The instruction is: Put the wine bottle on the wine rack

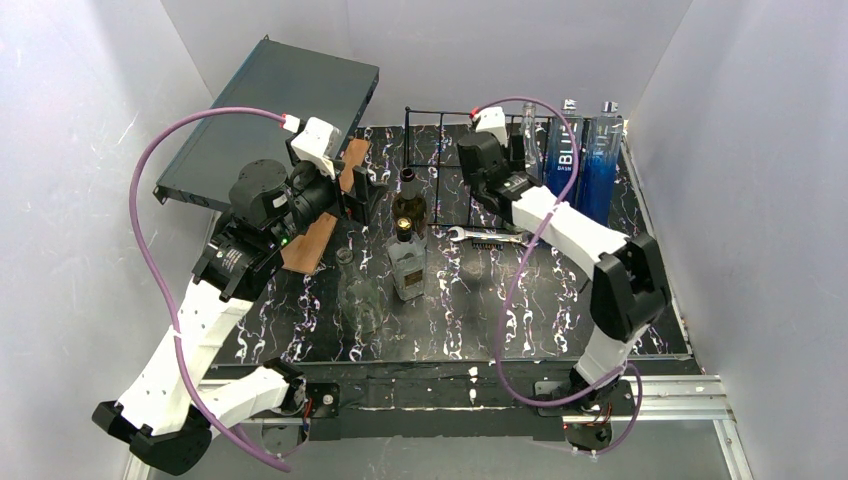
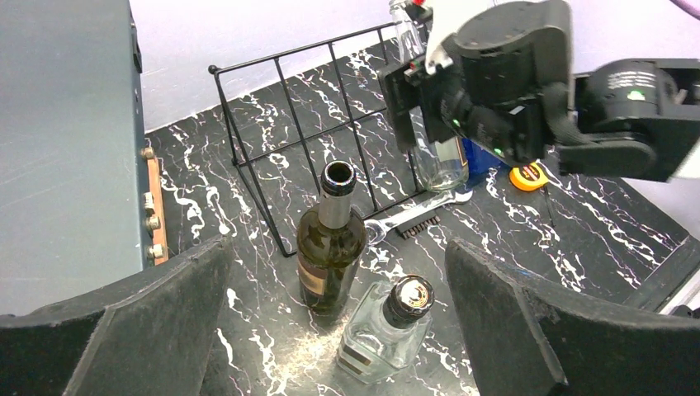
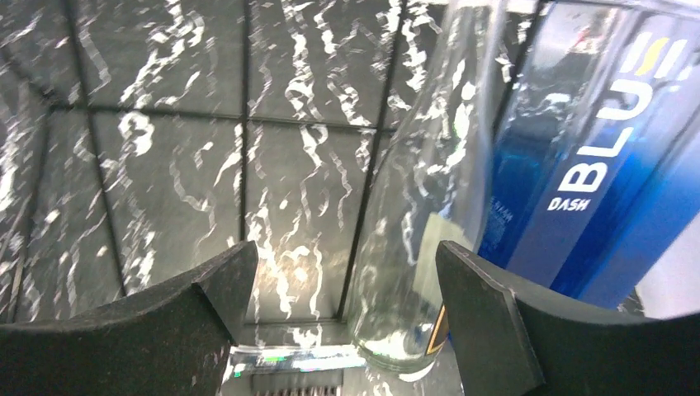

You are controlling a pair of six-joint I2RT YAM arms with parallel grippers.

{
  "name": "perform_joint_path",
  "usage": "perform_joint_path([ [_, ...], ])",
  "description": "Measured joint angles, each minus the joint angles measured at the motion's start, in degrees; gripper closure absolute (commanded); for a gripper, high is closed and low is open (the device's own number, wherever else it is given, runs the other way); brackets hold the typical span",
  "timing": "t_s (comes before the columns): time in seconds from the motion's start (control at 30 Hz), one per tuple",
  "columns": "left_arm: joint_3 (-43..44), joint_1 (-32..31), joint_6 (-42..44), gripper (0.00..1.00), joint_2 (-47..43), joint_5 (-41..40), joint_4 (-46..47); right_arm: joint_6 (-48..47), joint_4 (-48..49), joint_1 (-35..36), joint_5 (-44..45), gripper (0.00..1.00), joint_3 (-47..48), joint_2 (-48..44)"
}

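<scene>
The dark green wine bottle (image 1: 407,203) (image 2: 330,247) stands upright and uncorked on the marble top, just in front of the black wire wine rack (image 1: 437,150) (image 2: 276,103) (image 3: 245,124). My left gripper (image 1: 356,196) (image 2: 337,247) hovers open to its left and holds nothing. My right gripper (image 1: 500,155) (image 3: 347,256) is open near the middle of the rack. A tall clear glass bottle (image 1: 528,135) (image 2: 437,157) (image 3: 413,272) stands just beyond its fingers, close to the right one. I cannot tell whether that finger touches it.
A square clear bottle (image 1: 408,265) (image 2: 384,330) stands right in front of the wine bottle. A wrench (image 1: 485,236) lies by the rack. Two blue bottles (image 1: 585,155) (image 3: 594,165) stand at the back right. A dark grey box (image 1: 270,115) and a wooden board (image 1: 318,225) are at the left.
</scene>
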Motion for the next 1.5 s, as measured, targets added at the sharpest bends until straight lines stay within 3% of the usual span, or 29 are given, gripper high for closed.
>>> perform_joint_path([
  [0.2,0.0,0.0,-0.02,0.01,0.0,-0.02,0.0,-0.48,-0.35,3.3,-10.45,0.1,-9.84,-8.22],
  [0.37,-0.09,0.0,-0.02,0.01,0.0,-0.02,0.02,0.11,-0.17,10.16,-18.56,0.08,-20.48,-15.04],
  [0.5,-0.13,0.0,-0.02,0.01,0.02,0.0,0.02,0.61,0.24,18.14,-19.56,0.08,-28.09,-22.73],
  [0.77,-0.13,0.0,-0.04,0.01,0.39,0.02,0.04,5.55,-0.92,28.83,-15.23,0.07,-30.18,-30.47],
  [0.97,-0.13,0.0,-0.04,0.01,0.5,0.02,0.04,9.03,-0.55,35.56,-14.84,0.06,-32.04,-31.17],
  [1.1,-0.13,0.0,-0.04,0.01,0.5,0.02,0.04,11.19,1.31,35.76,-13.84,0.02,-31.52,-30.1],
  [1.5,-0.66,0.0,-0.02,0.01,0.5,-0.04,0.42,14.8,6.82,35.74,-9.35,0.02,-26.75,-21.51],
])
